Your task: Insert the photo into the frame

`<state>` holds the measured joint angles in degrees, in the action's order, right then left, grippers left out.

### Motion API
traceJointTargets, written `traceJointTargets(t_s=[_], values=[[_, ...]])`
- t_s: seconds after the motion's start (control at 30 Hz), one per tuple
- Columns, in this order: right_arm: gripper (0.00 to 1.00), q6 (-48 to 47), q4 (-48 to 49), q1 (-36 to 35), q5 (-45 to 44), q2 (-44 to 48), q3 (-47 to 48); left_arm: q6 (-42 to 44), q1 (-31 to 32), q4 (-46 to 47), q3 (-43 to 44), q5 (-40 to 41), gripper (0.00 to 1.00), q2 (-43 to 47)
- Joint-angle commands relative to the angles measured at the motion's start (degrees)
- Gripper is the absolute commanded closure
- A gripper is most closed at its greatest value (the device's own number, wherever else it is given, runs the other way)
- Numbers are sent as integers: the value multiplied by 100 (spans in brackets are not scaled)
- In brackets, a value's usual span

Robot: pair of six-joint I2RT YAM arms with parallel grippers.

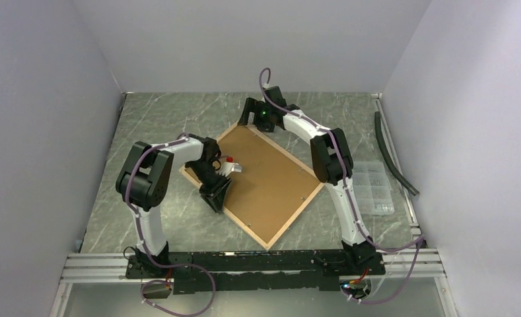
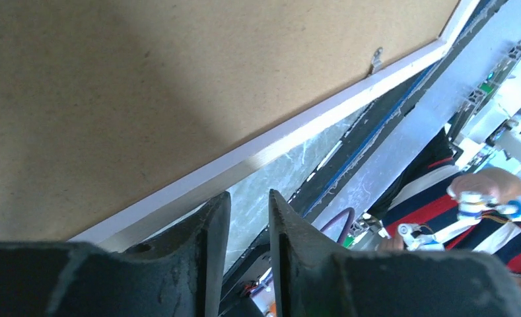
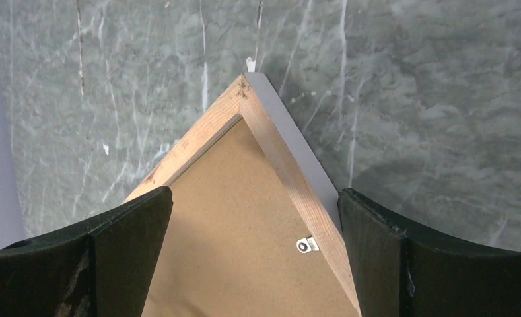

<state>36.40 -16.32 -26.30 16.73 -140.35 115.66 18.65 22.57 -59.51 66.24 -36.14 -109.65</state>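
Note:
The frame (image 1: 296,218) lies face down on the table, its pale wood back up, with a brown backing board (image 1: 264,178) set in it. The photo is hidden. My left gripper (image 1: 216,198) sits low at the frame's left edge. In the left wrist view its fingers (image 2: 249,198) stand a narrow gap apart beside the white rim (image 2: 297,132), with nothing between them. My right gripper (image 1: 257,124) hovers over the frame's far corner (image 3: 244,89). It is wide open (image 3: 255,193), astride the corner without touching it. A metal tab (image 3: 306,245) lies on the board (image 3: 238,231).
A clear plastic organiser box (image 1: 374,188) and a black hose (image 1: 393,155) lie at the table's right side. Grey walls close in the left, back and right. The metal rail (image 1: 244,261) carrying the arm bases runs along the near edge.

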Motion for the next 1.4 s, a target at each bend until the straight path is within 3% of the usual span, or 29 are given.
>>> traceJointTargets(t_s=[0.0,0.13,0.27,0.43,0.57,0.73,0.87,1.03,1.37], values=[[0,-131,-1076,-6,430,595,232,473,81,603,503,-519,63,189],[0,-357,-1184,347,84,1255,-141,998,-139,-408,919,-723,56,632],[0,-519,-1443,510,-404,2040,-801,1304,-954,-995,1590,-797,48,949],[0,-102,-1006,436,-614,3910,-3193,672,-1891,-119,2441,18,50,520],[0,368,-969,148,-435,5565,-5231,-224,-2547,680,3014,218,52,-245],[0,941,-1268,-90,-189,7397,-7277,-706,-2766,1260,3373,346,53,-983],[0,1267,-1514,-94,95,8403,-8150,-798,-2774,1388,3413,216,53,-1327],[0,1478,-1041,-81,392,8506,-8688,-708,-2776,1300,3165,-55,60,-1537],[0,838,-11,714,802,6761,-8036,445,-2794,626,1995,-438,69,-983]])
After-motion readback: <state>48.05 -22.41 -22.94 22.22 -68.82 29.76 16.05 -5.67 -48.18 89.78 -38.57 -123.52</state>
